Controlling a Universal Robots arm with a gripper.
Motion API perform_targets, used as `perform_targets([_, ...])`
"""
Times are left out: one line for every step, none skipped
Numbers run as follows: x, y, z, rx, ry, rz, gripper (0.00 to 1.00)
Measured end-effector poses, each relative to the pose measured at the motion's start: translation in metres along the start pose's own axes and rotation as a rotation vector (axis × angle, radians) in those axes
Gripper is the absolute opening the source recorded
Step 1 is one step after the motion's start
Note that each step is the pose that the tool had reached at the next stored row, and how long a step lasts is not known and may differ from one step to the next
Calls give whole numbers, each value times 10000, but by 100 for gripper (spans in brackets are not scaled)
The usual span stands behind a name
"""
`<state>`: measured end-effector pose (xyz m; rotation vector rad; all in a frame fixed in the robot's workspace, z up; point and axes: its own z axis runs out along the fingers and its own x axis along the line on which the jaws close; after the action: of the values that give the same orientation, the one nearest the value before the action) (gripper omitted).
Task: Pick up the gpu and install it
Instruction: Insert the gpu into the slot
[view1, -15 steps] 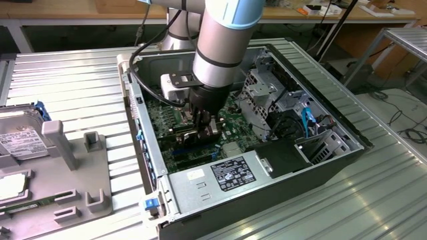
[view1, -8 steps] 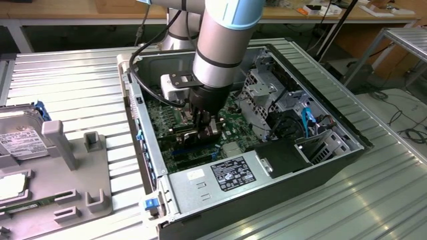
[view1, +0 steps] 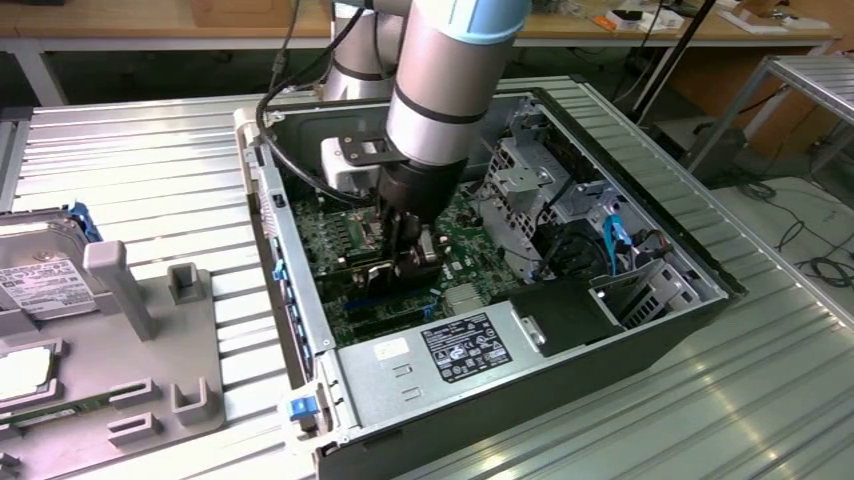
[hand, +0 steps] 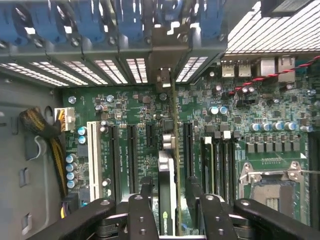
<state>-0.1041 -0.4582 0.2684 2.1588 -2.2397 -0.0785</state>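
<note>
**Gpu standing on edge at motherboard slots**

In the wrist view, the tool (hand: 169, 200) is seen part open around the gpu (hand: 167, 165), with one finger clear of each face. The card stands upright on its edge at the motherboard (hand: 125, 105), parallel to the long black expansion slots (hand: 131, 150). Its far end is met by the slotted rear wall beneath the blue clips (hand: 125, 20). Whether the card is seated cannot be told.

In the exterior view, the arm (view1: 441, 90) is found reaching into the open computer case (view1: 274, 230). The case is laid on the ribbed worktop (view1: 160, 170). A hard drive (view1: 40, 275) is noted well apart, at the exterior view's left.
</note>
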Motion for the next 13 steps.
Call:
perform_targets([-1, 3, -53, 0, 0, 8, 40])
perform_targets([-3, 8, -136, 0, 0, 21, 40])
perform_targets([-5, 10, -180, 1, -2, 38, 40])
perform_targets([-5, 12, -203, 1, -5, 55, 40])
perform_targets([-6, 12, -204, 1, -7, 55, 40])
perform_targets([-6, 12, -204, -1, -8, 56, 40])
perform_targets([-5, 12, -205, -2, -6, 57, 40])
perform_targets([-6, 12, -205, -2, -7, 56, 40])
perform_targets([-5, 12, -205, -2, -6, 56, 39])
perform_targets([-5, 12, -204, -1, -7, 56, 39])
perform_targets([-5, 12, -205, -2, -7, 56, 26])
perform_targets([-5, 12, -205, -1, -7, 56, 26])
perform_targets([-6, 12, -204, -1, -7, 56, 20])
